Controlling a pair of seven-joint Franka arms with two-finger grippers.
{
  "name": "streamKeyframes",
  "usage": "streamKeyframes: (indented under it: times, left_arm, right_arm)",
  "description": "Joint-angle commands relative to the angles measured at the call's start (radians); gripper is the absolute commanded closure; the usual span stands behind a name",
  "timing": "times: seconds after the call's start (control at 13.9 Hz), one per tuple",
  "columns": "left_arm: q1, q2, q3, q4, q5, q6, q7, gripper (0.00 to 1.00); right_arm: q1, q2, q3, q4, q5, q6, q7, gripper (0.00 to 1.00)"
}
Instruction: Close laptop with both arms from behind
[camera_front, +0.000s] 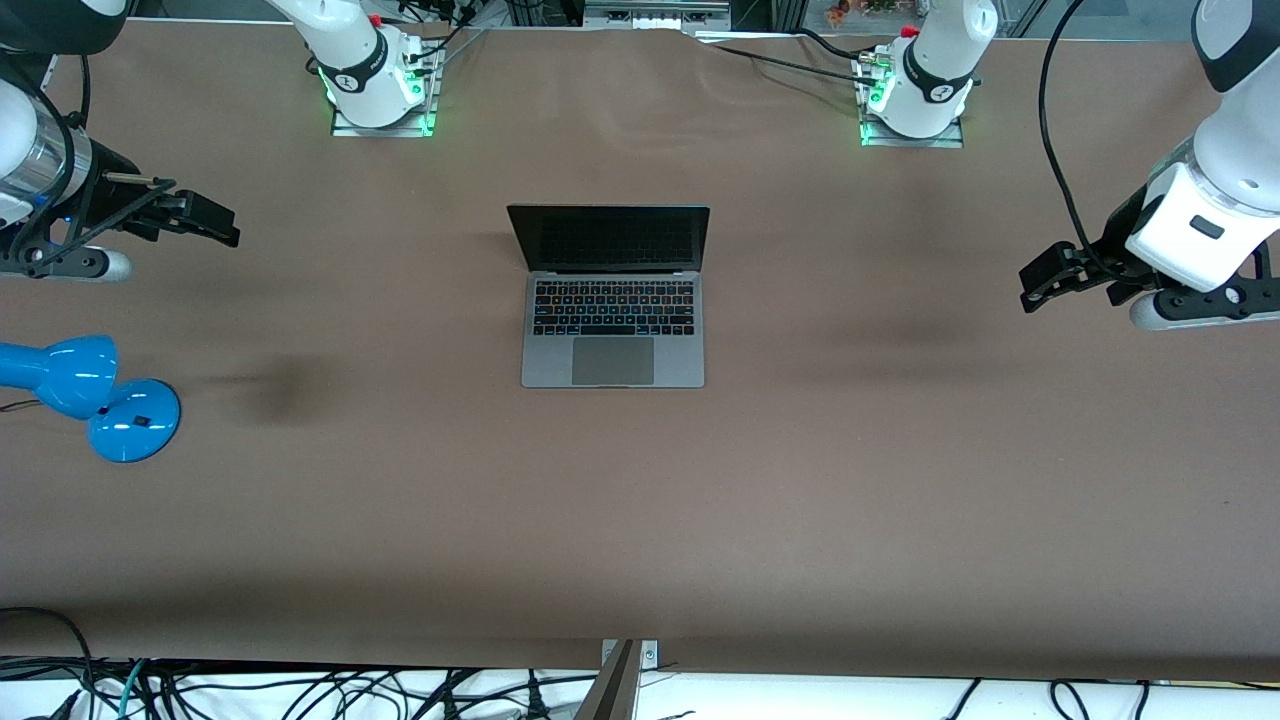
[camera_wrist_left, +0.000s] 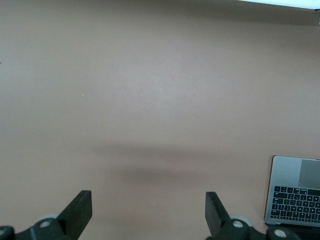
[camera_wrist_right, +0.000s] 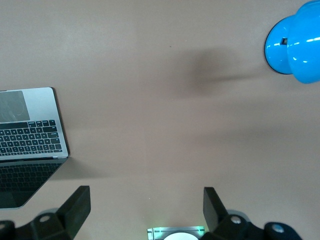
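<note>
The grey-silver laptop (camera_front: 613, 320) stands open in the middle of the table, its dark screen upright and facing the front camera. It also shows in the left wrist view (camera_wrist_left: 295, 197) and in the right wrist view (camera_wrist_right: 30, 135). My left gripper (camera_front: 1040, 278) hangs open and empty over bare table toward the left arm's end, well apart from the laptop; its fingers are spread wide in the left wrist view (camera_wrist_left: 148, 210). My right gripper (camera_front: 212, 220) hangs open and empty over the table toward the right arm's end, also spread wide in the right wrist view (camera_wrist_right: 147, 207).
A blue desk lamp (camera_front: 100, 395) sits at the right arm's end of the table, nearer the front camera than the right gripper; it also shows in the right wrist view (camera_wrist_right: 295, 42). The green-lit arm bases (camera_front: 380, 95) (camera_front: 912, 100) stand along the table's robot edge.
</note>
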Motion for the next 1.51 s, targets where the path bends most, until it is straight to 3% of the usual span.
streamKeyframes:
  times: [0.0,0.65,1.08,1.29,1.43]
  left_arm:
    - [0.007,-0.026,0.002,-0.022,-0.006,0.003,0.001,0.0]
    - [-0.008,-0.021,-0.007,0.009,0.03,-0.048,-0.005,0.0]
    - [0.008,-0.027,0.005,0.003,-0.004,-0.095,0.134,0.0]
    - [0.008,-0.026,0.004,-0.005,-0.073,-0.095,0.13,0.1]
    - [0.006,-0.023,0.002,-0.003,-0.079,-0.094,0.119,0.09]
  right_arm:
    - [-0.009,-0.014,0.009,0.005,-0.01,-0.026,-0.011,0.0]
    - [-0.009,-0.008,0.012,-0.006,-0.036,-0.023,-0.011,0.0]
    - [-0.005,-0.002,0.026,-0.006,-0.03,-0.024,-0.015,0.0]
    - [-0.005,0.018,0.026,-0.006,-0.033,-0.017,-0.014,0.0]
    - [-0.005,0.035,0.026,-0.01,-0.023,-0.021,-0.021,0.0]
